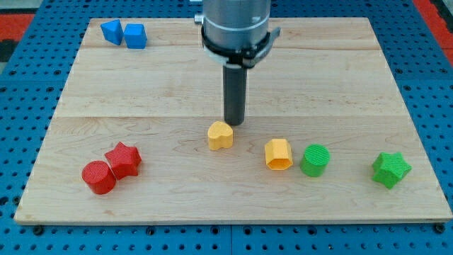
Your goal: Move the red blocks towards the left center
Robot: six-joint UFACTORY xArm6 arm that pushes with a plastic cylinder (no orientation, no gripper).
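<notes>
Red cylinder (98,177), red star (124,159): touching; likely light, rigid, slide easily.
Contact: cylinder's upper-right face, star's lower-left face.
Tip (234,124): no gripper; beside yellow heart (220,135).

Grey cylindrical housing, black collar with pale clamp, straight dark rod down to my tip (234,125).
</notes>
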